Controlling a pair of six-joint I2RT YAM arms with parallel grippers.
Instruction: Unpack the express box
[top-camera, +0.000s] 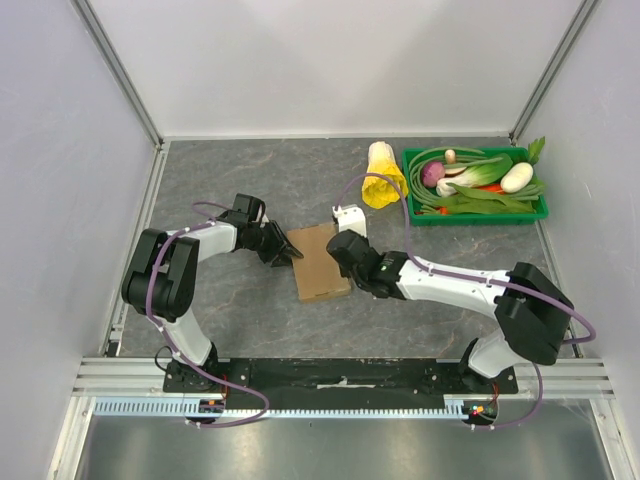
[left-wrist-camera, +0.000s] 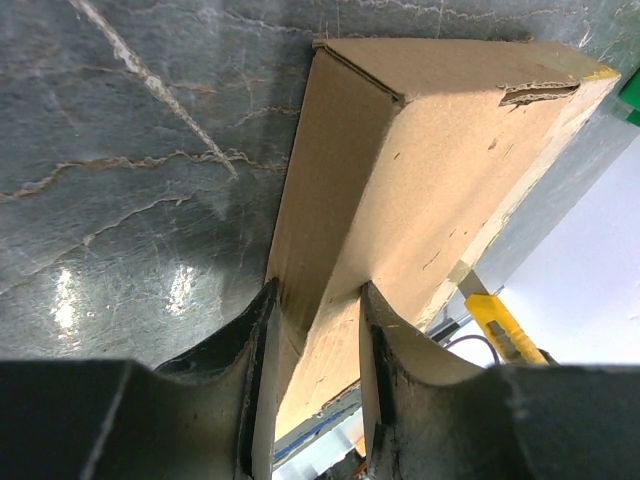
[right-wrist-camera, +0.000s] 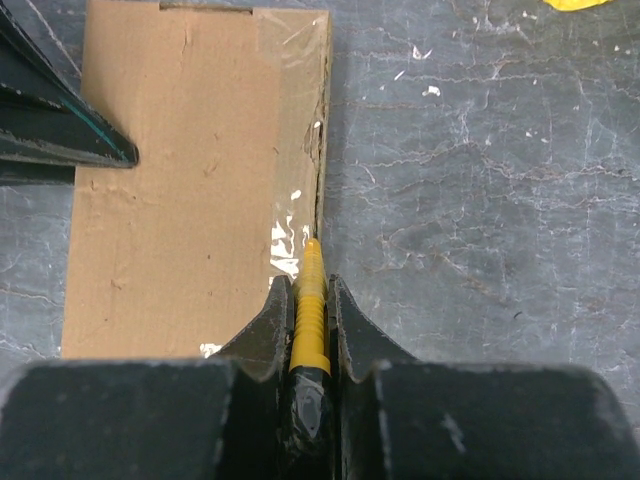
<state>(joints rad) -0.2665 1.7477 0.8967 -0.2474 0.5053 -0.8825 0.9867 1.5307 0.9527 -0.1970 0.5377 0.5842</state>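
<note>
My left fingers (left-wrist-camera: 255, 385) clench the express box (top-camera: 320, 262) steady so my right fingers (right-wrist-camera: 352, 330), grasping the yellow cutter (right-wrist-camera: 308, 300), can slit its tape (right-wrist-camera: 290, 235).

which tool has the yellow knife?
The right tool: it is shut on the yellow knife, tip at the express box's taped edge. The left tool only grips the box's cardboard side.

express box (top-camera: 318, 262) between left hand (top-camera: 288, 252) and right hand (top-camera: 346, 264), tray (top-camera: 478, 216) behind to the right
</note>
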